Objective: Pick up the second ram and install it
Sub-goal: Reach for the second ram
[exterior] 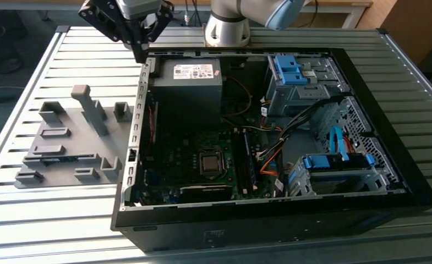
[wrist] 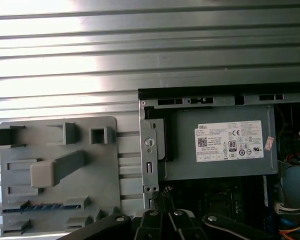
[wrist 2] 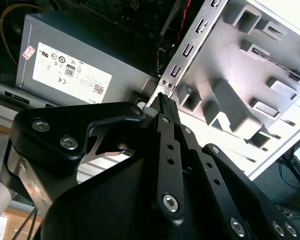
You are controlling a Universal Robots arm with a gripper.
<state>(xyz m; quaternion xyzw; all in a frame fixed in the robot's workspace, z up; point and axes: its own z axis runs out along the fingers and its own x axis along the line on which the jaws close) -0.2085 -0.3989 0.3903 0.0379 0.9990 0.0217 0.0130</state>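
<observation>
Though closed, pincer (exterior: 140, 56) at case (exterior: 274, 220) corner.

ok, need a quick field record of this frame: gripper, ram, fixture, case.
gripper: shut, empty, at the case's edge near the power supply
ram: blue strip, lying in a fixture slot, not picked up
fixture: grey, on the table, at the exterior view's left of the case
case: open, motherboard exposed

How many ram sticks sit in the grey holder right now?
1: the second ram lies in a long slot of the grey holder, beside the computer case. Raised blocks may hide others.
</observation>
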